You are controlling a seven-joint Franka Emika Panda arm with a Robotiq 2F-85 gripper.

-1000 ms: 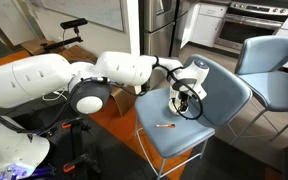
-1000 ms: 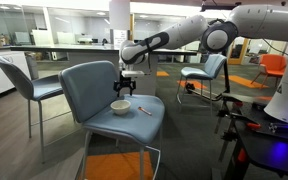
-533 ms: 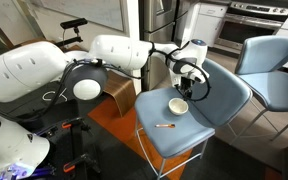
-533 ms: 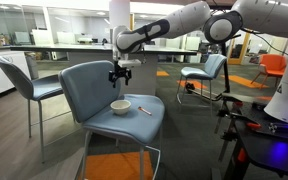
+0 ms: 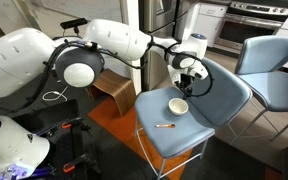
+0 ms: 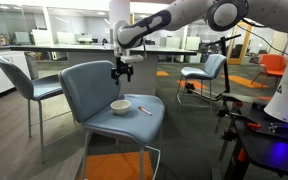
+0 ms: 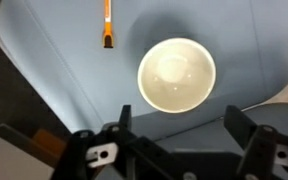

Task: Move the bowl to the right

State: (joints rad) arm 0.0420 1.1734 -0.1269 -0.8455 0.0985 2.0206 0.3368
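Note:
The small cream-white bowl (image 5: 178, 105) (image 6: 120, 105) (image 7: 176, 74) sits upright on the blue-grey chair seat (image 5: 199, 127) (image 6: 134, 122). My gripper (image 5: 189, 72) (image 6: 119, 70) (image 7: 180, 120) hangs well above the bowl, near the chair's backrest. Its jaws are open and empty. In the wrist view the bowl lies just ahead of the two spread fingers, apart from them.
A thin orange-and-white stick-like item (image 5: 165, 125) (image 6: 145, 110) (image 7: 107, 22) lies on the seat beside the bowl. The chair backrest (image 5: 229, 88) (image 6: 88, 85) rises behind the bowl. Other blue chairs (image 5: 272, 62) (image 6: 24, 85) stand nearby. A wooden stool (image 5: 112, 90) stands by the chair.
My gripper has risen from just above the bowl up toward the backrest, empty. The bowl and the stick have stayed in place on the seat.

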